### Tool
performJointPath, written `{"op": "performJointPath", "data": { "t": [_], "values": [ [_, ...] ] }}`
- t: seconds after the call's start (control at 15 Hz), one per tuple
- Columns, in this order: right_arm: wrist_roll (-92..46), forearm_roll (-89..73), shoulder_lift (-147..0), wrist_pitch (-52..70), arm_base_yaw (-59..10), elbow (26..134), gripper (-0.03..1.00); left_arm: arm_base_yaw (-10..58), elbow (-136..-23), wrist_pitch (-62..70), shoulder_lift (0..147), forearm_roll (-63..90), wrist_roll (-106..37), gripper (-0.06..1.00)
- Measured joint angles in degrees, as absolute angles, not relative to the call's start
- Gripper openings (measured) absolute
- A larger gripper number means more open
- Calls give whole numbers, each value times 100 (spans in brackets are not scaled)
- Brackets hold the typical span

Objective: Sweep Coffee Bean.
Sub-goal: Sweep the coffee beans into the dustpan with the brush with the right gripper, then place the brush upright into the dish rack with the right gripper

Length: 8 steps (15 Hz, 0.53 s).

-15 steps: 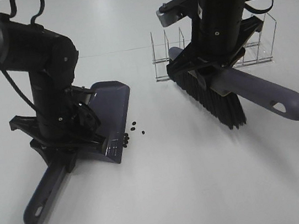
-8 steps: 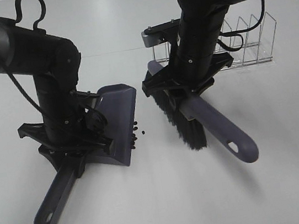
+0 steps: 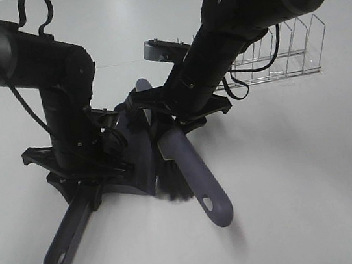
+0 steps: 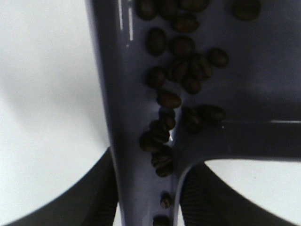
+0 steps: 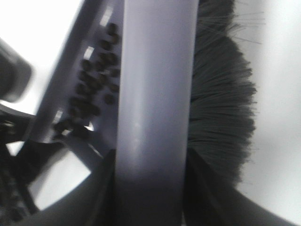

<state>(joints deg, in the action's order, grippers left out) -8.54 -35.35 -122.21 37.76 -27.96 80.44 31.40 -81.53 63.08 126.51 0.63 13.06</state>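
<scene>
Both low, leaning inward: left gripper [image 4: 148, 195] clamped on dustpan [image 3: 68, 234], right gripper [image 5: 149, 190] clamped on brush [image 3: 197, 178].

Exterior high: dustpan [image 3: 141, 162] mouth hidden behind brush [image 3: 191, 169]; bristle tips [image 3: 175, 194] blurred at dustpan's 4 o'clock. Right wrist: coffee beans [image 5: 91, 89] smeared, uncountable.

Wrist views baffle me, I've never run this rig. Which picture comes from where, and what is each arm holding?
Two robot arms work over a white table. The high camera looks down on both; each wrist camera looks along its own end effector. The left end effector is shut on the dustpan by its handle; the right end effector is shut on the brush, bristles at the pan's open edge. The left wrist view shows coffee beans lying in the pan. A white wire rack stands behind.
</scene>
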Motion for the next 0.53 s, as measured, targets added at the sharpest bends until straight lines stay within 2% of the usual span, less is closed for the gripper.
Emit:
{"op": "performJointPath", "data": {
  "t": [0.07, 0.2, 0.53],
  "values": [
    [-1753, -4406, -12244, 3747, -2796, 8090, 32, 3140, -8153, 6325, 12651, 126, 1306, 34],
    [-2114, -4801, -12256, 3799, -2796, 8216, 32, 3140, -8153, 6348, 12651, 189, 1306, 34],
    [-2080, -4177, -11809, 3948, -2796, 8382, 32, 3117, -8153, 6423, 12554, 258, 1306, 34]
  ]
}}
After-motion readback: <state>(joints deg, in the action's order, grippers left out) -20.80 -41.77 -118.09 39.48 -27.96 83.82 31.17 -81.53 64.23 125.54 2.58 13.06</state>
